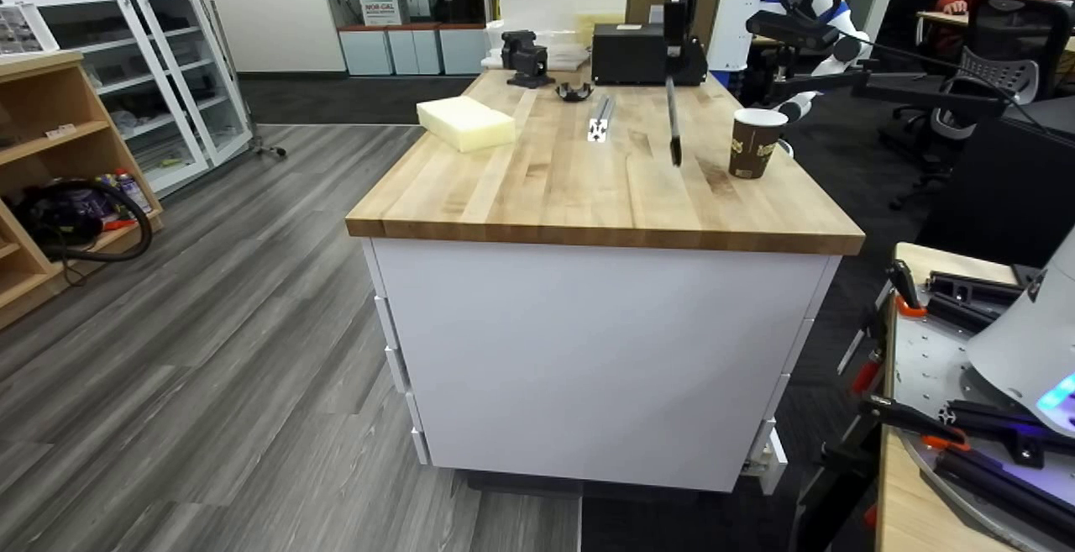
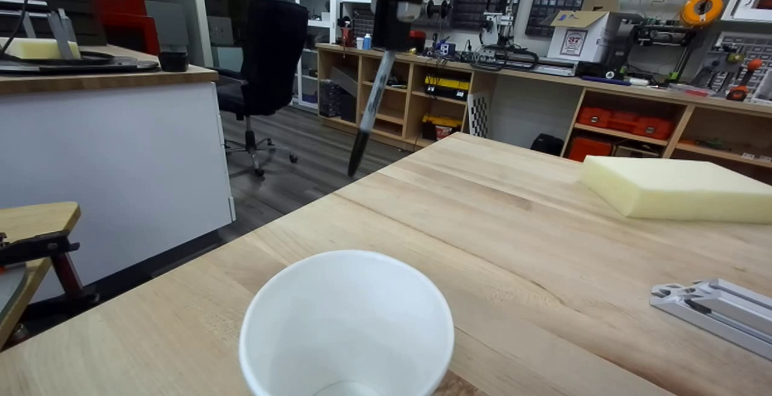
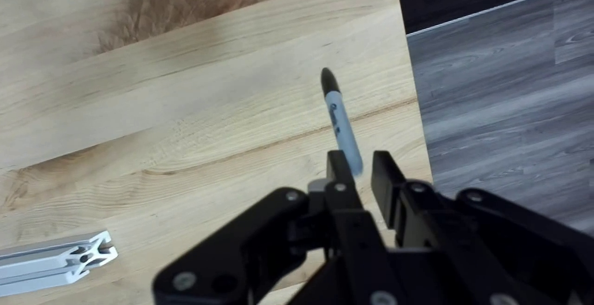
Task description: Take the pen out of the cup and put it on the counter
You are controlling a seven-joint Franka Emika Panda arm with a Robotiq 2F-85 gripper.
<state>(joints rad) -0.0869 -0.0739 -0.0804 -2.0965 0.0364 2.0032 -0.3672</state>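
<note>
wooden counter, grey plank floor

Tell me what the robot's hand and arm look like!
The black, pincer-shaped gripper has two narrow, blocky black fingers, jointed black bars dotted with round silver screw heads, and a small pale rounded piece beside one finger. What seems to be the arm's smooth white base glows with a blue light strip. Most of the arm is out of view.
</note>
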